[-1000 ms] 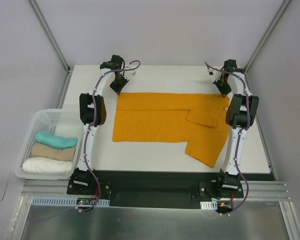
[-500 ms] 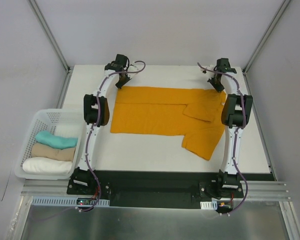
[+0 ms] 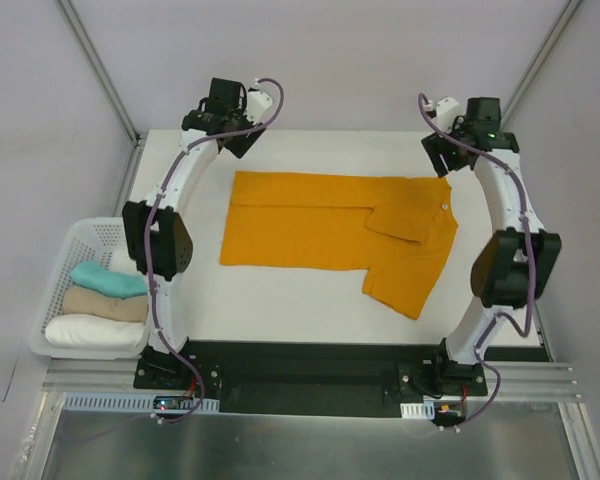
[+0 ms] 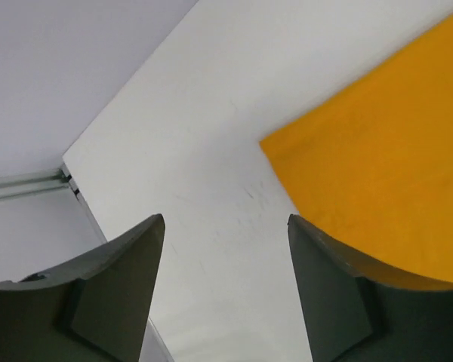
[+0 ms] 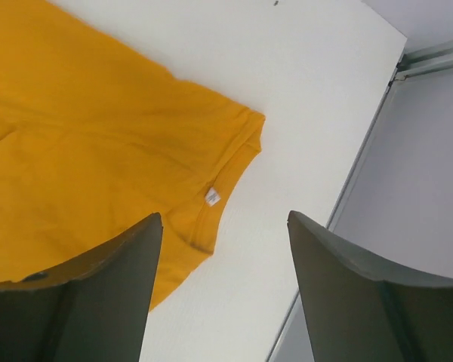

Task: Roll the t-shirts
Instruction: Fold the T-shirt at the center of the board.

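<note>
Rolled shirts sit in the basket at left; on the bench the orange t-shirt lies only partly folded, one sleeve still spread out, flat now that both arms have lifted off its far edge, and it still needs folding before rolling; left fingers and right fingers gape wide, holding nothing.

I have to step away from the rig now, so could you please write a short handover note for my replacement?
Left gripper: open, empty, by the orange t-shirt's far left corner.
Right gripper: open, empty, over its collar.
Orange t-shirt: flat on the table, partly folded, one sleeve sticking out; not rolled.
Done: teal t-shirt, tan t-shirt and white t-shirt sit rolled in the basket.
Left: roll the orange one.
</note>
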Controlling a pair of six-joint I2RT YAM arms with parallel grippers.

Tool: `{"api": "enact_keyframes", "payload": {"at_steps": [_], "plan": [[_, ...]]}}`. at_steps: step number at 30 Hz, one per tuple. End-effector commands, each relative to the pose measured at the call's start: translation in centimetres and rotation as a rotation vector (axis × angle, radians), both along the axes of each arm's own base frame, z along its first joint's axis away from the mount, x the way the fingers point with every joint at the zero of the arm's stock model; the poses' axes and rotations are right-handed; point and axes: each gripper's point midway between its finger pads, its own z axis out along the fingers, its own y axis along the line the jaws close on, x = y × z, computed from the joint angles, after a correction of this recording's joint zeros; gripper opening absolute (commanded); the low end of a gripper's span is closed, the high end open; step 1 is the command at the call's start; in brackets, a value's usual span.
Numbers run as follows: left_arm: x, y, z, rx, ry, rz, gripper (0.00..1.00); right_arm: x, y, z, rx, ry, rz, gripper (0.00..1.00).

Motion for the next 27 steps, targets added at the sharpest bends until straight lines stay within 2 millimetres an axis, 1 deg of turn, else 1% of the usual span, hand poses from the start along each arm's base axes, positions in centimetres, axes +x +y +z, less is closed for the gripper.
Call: {"api": "enact_keyframes", "payload": {"at_steps": [1,2,3,4,5,6,7,8,9,10,11,12,13,14,15,16,17,18,19,20,21,22,24,27], "plan": [[-6.6,-0.6,4.2,-0.097,-0.01,-0.001,0.71,-7.5,3.8,1.0,0.16,0.114,0.126,0.71],[-7.7,-0.5,3.7,-0.108,0.012,0.007,0.73,-9.8,4.9,-0.6,0.196,0.178,0.184,0.71],[-9.0,-0.5,3.0,-0.142,0.047,0.033,0.75,-11.8,5.2,0.4,0.195,0.174,0.218,0.71],[-11.1,-0.6,2.0,-0.172,0.097,0.033,0.78,-13.0,5.6,0.3,0.192,0.174,0.265,0.71],[-12.2,-0.7,1.4,-0.218,0.134,0.062,0.79,-14.7,5.9,-1.0,0.192,0.21,0.286,0.72],[-13.9,-0.9,0.5,-0.241,0.197,0.063,0.8,-16.2,6.1,-1.4,0.188,0.238,0.313,0.72],[-15.7,-2.0,-0.2,-0.298,0.263,0.024,0.81,-17.4,6.2,-0.6,0.159,0.215,0.348,0.71],[-16.8,-2.5,-0.6,-0.33,0.306,0.025,0.84,-18.3,6.4,-0.8,0.147,0.227,0.374,0.7],[-18.0,-2.7,-1.1,-0.35,0.357,0.024,0.86,-20.4,6.8,-1.8,0.141,0.282,0.402,0.69],[-18.8,-2.9,-1.4,-0.366,0.385,0.036,0.87,-21.5,6.7,-1.6,0.094,0.277,0.454,0.66],[-19.3,-2.9,-1.6,-0.385,0.411,0.068,0.87,-22.8,7.3,-2.0,0.067,0.307,0.502,0.65],[-19.8,-2.7,-1.7,-0.394,0.432,0.084,0.87,-25.1,7.2,-2.9,0.054,0.382,0.534,0.64],[-21.0,-2.6,-2.0,-0.405,0.468,0.09,0.87,-26.5,7.2,-2.9,0.028,0.391,0.576,0.63],[-21.8,-3.0,-2.0,-0.443,0.498,0.083,0.87,-27.5,7.4,-3.3,-0.017,0.401,0.671,0.62],[-22.4,-2.9,-2.3,-0.451,0.516,0.09,0.87,-28.5,7.4,-3.7,-0.05,0.414,0.729,0.62],[-23.4,-2.5,-2.9,-0.456,0.542,0.095,0.87,-30.2,7.0,-5.6,-0.084,0.46,0.781,0.6],[-24.1,-2.3,-3.3,-0.456,0.558,0.093,0.86,-30.6,7.0,-5.8,-0.155,0.407,0.898,0.59],[-24.5,-1.9,-3.6,-0.449,0.566,0.105,0.87,-30.6,7.0,-6.5,-0.192,0.364,0.94,0.58],[-25.2,-1.3,-4.1,-0.451,0.578,0.127,0.95,-31.8,6.8,-8.5,-0.206,0.383,0.989,0.57],[-25.9,-1.3,-4.1,-0.472,0.6,0.123,0.95,-32.2,6.9,-9.2,-0.231,0.36,1.042,0.56],[-26.4,-1.1,-4.3,-0.48,0.609,0.128,0.96,-31.8,7.0,-9.3,-0.284,0.291,1.11,0.55],[-26.4,-0.5,-4.3,-0.486,0.608,0.144,0.96,-32.9,7.1,-10.8,-0.278,0.308,1.157,0.53],[-26.7,0.3,-4.6,-0.475,0.618,0.158,0.96,-32.8,7.3,-11.5,-0.306,0.271,1.221,0.52],[-26.6,1.6,-5.1,-0.477,0.637,0.194,0.95,-33.2,8.1,-12.6,-0.28,0.261,1.275,0.49]]}}
